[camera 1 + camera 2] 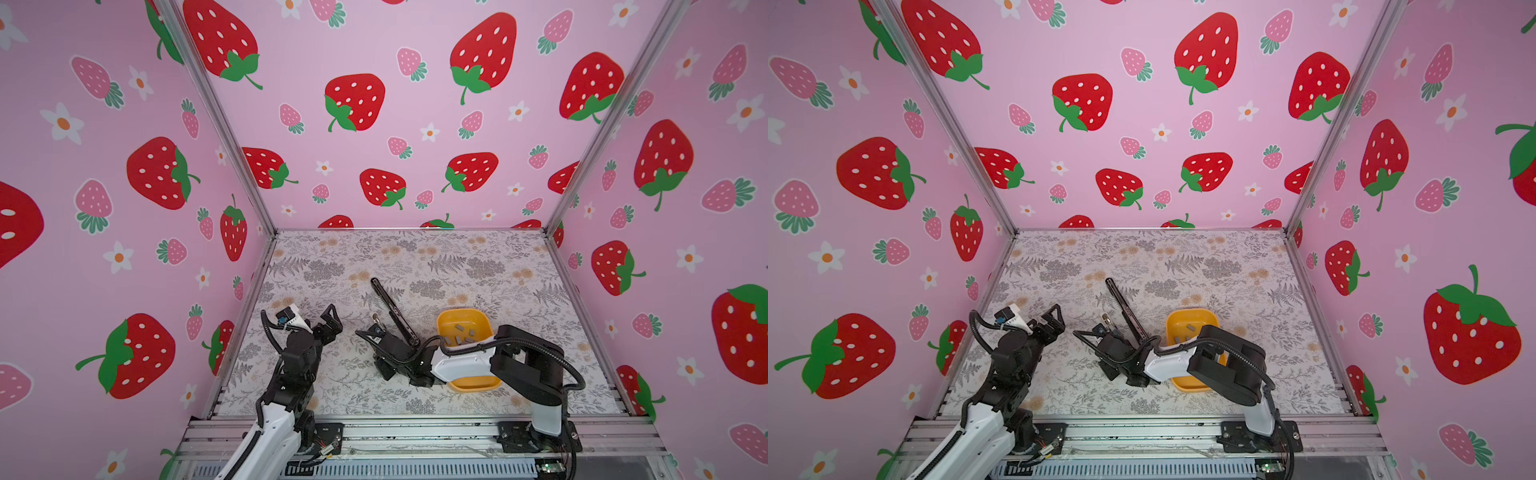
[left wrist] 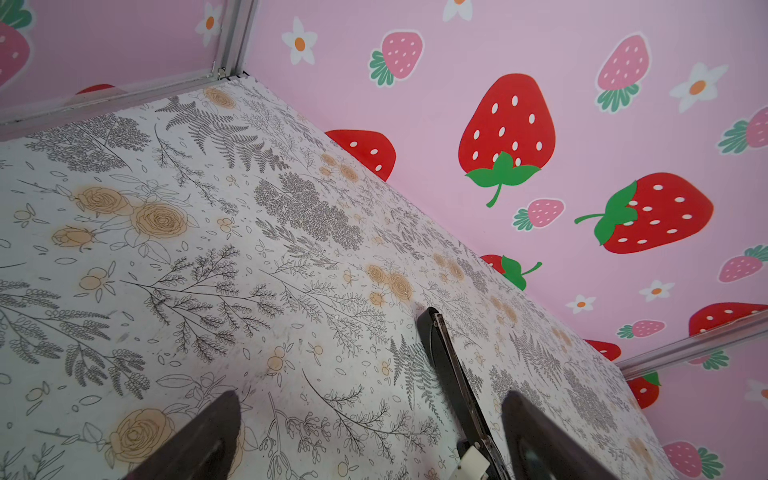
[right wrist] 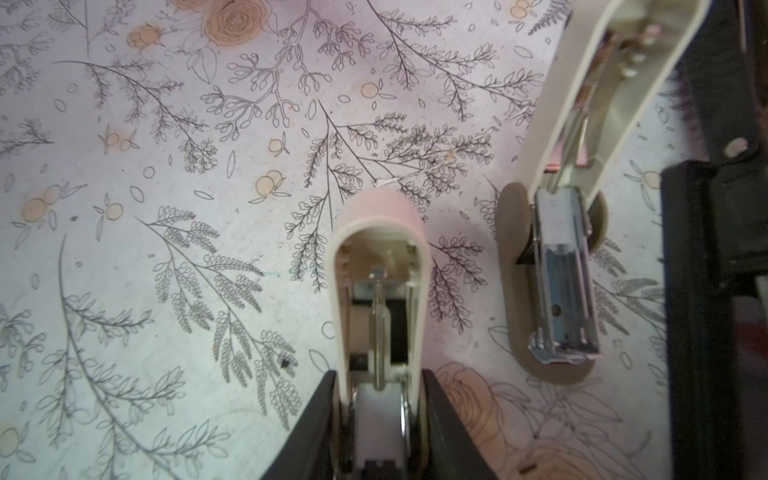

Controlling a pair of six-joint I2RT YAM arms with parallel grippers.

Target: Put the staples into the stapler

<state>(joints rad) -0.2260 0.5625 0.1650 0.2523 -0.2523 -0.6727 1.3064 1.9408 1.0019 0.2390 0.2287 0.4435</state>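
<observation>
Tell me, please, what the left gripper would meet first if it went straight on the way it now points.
Most likely the bare table, beside the far end of the black stapler: the open left gripper tilts down toward that patch. Depth is unclear, so it might graze the stapler.

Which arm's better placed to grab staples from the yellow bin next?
Right, likely: the yellow bin sits under its forearm, though the right end effector grips a small white-topped stapler. The left end effector is open but beyond the black stapler.

1 black stapler (image 1: 390, 305), 2 small staplers (image 3: 380, 266) (image 3: 561, 282), 1 yellow bowl (image 1: 476, 387), about 5 staple strips (image 1: 459, 327) visible inside, 2 arms (image 1: 274, 424) (image 1: 461, 363).
</observation>
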